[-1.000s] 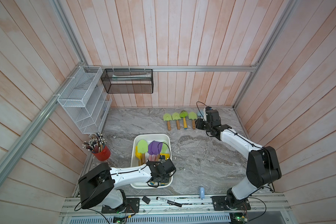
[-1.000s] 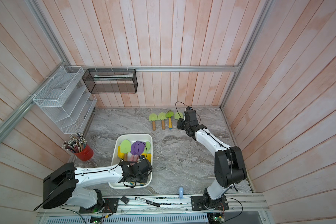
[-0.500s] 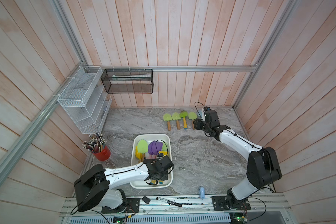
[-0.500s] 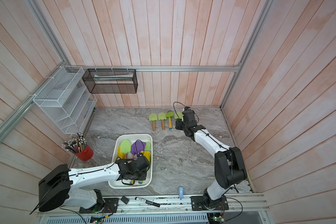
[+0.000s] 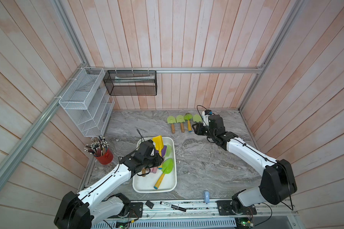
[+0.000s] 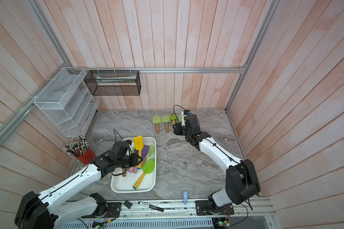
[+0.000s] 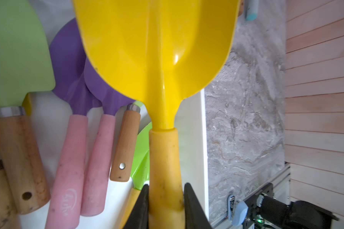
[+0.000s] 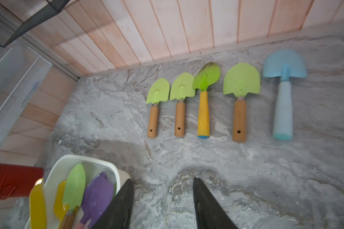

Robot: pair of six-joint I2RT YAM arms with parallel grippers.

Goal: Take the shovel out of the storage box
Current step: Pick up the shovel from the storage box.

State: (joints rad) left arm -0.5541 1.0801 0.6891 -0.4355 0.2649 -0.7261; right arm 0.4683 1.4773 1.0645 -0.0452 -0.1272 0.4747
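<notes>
In both top views, your storage box (image 5: 174,158) sits on the worktop (image 5: 203,162) near the front edge, toward the left side. The left tool (image 5: 159,161) is over the box, clamped on the handle of the yellow shovel (image 5: 158,141). Its blade points toward the far edge and lies over the box's far end, its tip reaching just past the rim. A green shovel with a yellow handle (image 5: 166,165) lies slantwise in the box, just beside that tool. The right tool (image 5: 195,128) hangs near the far edge, beside a row of green shovels (image 5: 180,119).

From the left wrist, you see two dark fingers (image 7: 141,206) pressed against either side of the yellow handle, with no gap left. The yellow blade covers part of two purple shovels (image 7: 68,59) with pink handles, and the box's white rim runs alongside the handle. Whether the yellow shovel is clear of the ones beneath it — you cannot tell from here.

From the right wrist, the right tool's jaws stand partly apart with only bare worktop between them — gripping nothing. Beyond them four green shovels and a blue shovel (image 8: 284,65) lie in a line along the far edge, well apart from the box.
</notes>
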